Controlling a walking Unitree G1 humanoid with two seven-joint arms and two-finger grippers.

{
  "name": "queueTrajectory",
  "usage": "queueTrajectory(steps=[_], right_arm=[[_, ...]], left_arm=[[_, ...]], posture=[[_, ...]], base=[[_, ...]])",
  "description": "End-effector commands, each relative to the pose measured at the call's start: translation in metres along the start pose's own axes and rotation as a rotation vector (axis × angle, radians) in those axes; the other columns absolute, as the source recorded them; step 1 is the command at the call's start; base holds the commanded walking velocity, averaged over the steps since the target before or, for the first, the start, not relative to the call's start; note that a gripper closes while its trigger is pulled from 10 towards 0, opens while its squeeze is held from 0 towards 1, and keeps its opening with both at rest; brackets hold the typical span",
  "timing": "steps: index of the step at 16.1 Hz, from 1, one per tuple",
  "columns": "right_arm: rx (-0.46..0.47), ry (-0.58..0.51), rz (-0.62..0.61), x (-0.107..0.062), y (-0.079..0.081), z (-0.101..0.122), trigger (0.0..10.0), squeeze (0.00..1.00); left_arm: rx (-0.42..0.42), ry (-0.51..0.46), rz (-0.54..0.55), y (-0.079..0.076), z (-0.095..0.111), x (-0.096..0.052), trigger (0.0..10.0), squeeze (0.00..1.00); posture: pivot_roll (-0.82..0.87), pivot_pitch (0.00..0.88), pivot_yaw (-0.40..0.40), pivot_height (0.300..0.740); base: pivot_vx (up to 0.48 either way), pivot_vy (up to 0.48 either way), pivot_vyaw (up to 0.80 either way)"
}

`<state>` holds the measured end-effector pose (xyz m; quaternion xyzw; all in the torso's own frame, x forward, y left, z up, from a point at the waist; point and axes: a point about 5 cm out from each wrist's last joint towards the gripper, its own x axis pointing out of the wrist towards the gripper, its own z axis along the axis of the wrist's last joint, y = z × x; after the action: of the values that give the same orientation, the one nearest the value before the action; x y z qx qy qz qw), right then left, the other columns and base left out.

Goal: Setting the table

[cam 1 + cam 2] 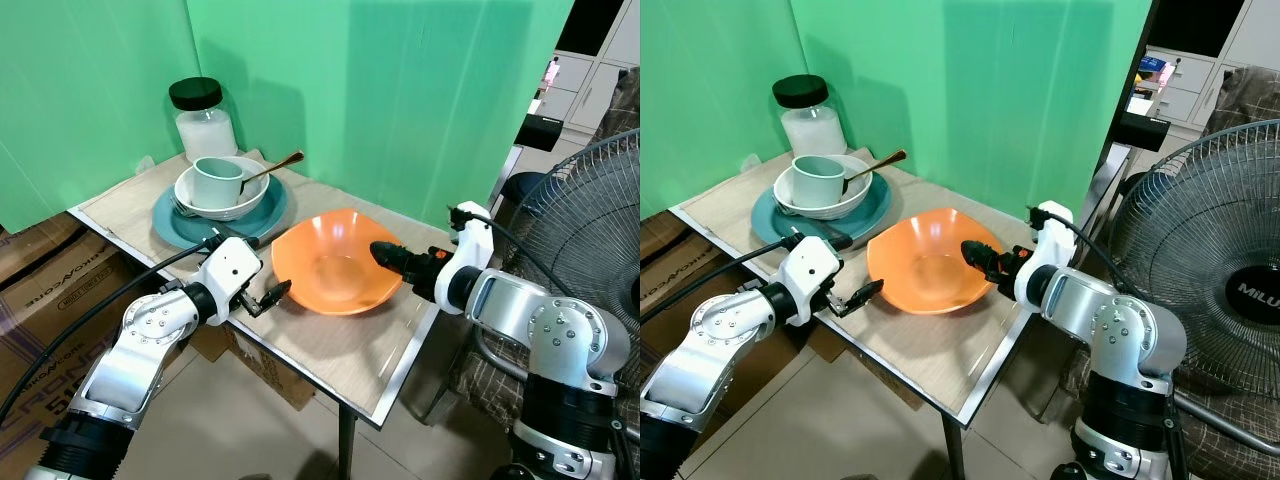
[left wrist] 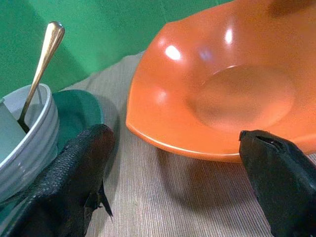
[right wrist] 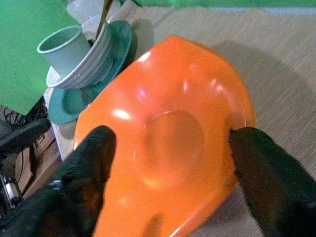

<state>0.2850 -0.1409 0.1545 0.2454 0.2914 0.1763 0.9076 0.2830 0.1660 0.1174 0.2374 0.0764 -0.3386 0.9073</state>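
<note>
An orange bowl point(image 1: 335, 265) sits empty near the middle of the small wooden table point(image 1: 330, 350). My left gripper point(image 1: 270, 265) is open at the bowl's left rim, its fingers spread wide and low over the tabletop. At the bowl's right rim my right gripper point(image 1: 385, 255) is also open, one finger point(image 3: 261, 173) close against the rim. Behind and to the left, a teal plate point(image 1: 270, 215) carries a white bowl point(image 1: 235, 205). In that bowl stand a grey-green mug point(image 1: 218, 180) and a bronze spoon point(image 1: 275, 167).
A glass jar point(image 1: 205, 120) with a black lid stands at the table's back corner against the green screen. A standing fan point(image 1: 590, 220) is close on the right. Cardboard boxes point(image 1: 50, 280) lie on the floor to the left.
</note>
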Motion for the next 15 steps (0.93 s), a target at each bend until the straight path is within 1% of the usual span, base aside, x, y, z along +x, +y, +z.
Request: queueTrajectory(steps=[1, 2, 3, 4, 5, 6, 7, 9, 10, 11, 12, 15], right_arm=[[-0.015, -0.004, -0.053, 0.0, -0.006, 0.002, 10.0, 1.0], [-0.058, -0.025, -0.081, 0.001, -0.009, 0.004, 10.0, 1.0], [-0.06, -0.049, -0.08, 0.002, -0.009, 0.005, 10.0, 0.0], [-0.065, -0.109, -0.074, 0.003, -0.009, 0.01, 10.0, 0.0], [-0.052, -0.109, -0.068, 0.003, -0.009, 0.01, 10.0, 0.0], [-0.058, -0.055, -0.044, 0.002, -0.007, 0.006, 10.0, 0.0], [-0.061, -0.04, -0.037, 0.002, -0.006, 0.004, 10.0, 0.0], [-0.044, 0.07, 0.052, 0.003, 0.004, -0.012, 10.0, 0.0], [-0.054, 0.102, 0.062, 0.004, 0.006, -0.018, 10.0, 0.0], [-0.048, 0.107, 0.065, 0.005, 0.006, -0.021, 8.2, 0.0], [-0.031, 0.117, 0.05, 0.007, 0.006, -0.023, 0.0, 0.0], [-0.026, 0.125, 0.043, 0.007, 0.004, -0.023, 0.0, 0.0]], left_arm=[[-0.005, 0.059, -0.024, -0.005, -0.011, 0.001, 10.0, 0.0], [-0.003, 0.06, -0.023, -0.004, -0.011, 0.001, 10.0, 0.0], [-0.002, 0.06, -0.023, -0.004, -0.011, 0.001, 10.0, 0.0], [0.0, 0.058, -0.023, -0.005, -0.011, 0.001, 10.0, 0.0], [0.001, 0.057, -0.023, -0.005, -0.011, 0.001, 10.0, 0.0], [0.002, 0.056, -0.022, -0.004, -0.011, 0.002, 10.0, 0.0], [0.002, 0.056, -0.022, -0.004, -0.011, 0.002, 10.0, 0.0], [0.005, 0.057, -0.022, -0.005, -0.011, 0.002, 10.0, 0.0], [0.006, 0.057, -0.022, -0.005, -0.011, 0.002, 10.0, 0.0], [0.007, 0.057, -0.022, -0.005, -0.011, 0.002, 10.0, 0.0], [0.008, 0.057, -0.022, -0.005, -0.011, 0.002, 10.0, 0.0], [0.012, 0.056, -0.022, -0.004, -0.011, 0.001, 10.0, 0.0]], posture=[[0.06, 0.0, 0.032, 0.74], [0.06, 0.0, 0.033, 0.74], [0.06, 0.0, 0.033, 0.74], [0.06, 0.0, 0.032, 0.74], [0.06, 0.0, 0.032, 0.74], [0.06, 0.0, 0.033, 0.74], [0.06, 0.0, 0.033, 0.74], [0.06, 0.0, 0.03, 0.74], [0.06, 0.0, 0.029, 0.74], [0.07, 0.0, 0.028, 0.74], [0.07, 0.0, 0.028, 0.74], [0.07, 0.0, 0.028, 0.74]], base=[[0.0, 0.0, 0.0], [0.0, 0.0, 0.0], [0.0, 0.0, 0.0], [0.0, 0.0, 0.0], [0.0, 0.0, 0.0], [0.0, 0.0, 0.0], [0.0, 0.0, 0.0], [0.0, 0.0, 0.0], [0.0, 0.0, 0.0], [0.0, 0.0, 0.0], [0.0, 0.0, 0.0], [0.0, 0.0, 0.0]])
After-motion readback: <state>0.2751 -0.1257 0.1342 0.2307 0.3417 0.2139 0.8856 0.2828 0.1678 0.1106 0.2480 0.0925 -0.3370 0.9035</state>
